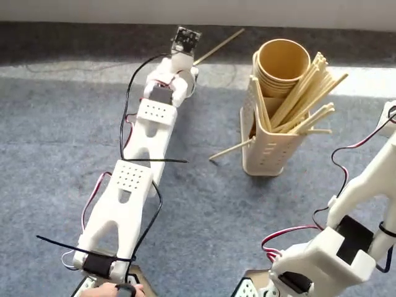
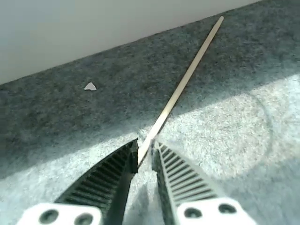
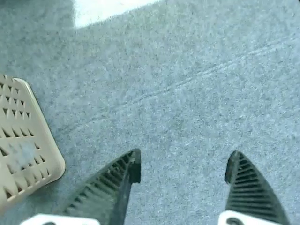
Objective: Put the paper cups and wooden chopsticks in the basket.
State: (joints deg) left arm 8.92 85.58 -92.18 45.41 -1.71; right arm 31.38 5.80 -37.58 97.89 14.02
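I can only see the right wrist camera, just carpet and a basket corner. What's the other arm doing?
Observer: The left gripper is slightly open over the end of the far chopstick, which lies on the carpet near the wall.
Operator: Is stuff in the basket already?
Observer: Yes, the basket holds stacked paper cups and a bundle of chopsticks.
Operator: Any left out?
Observer: One loose chopstick lies on the carpet beside the basket.
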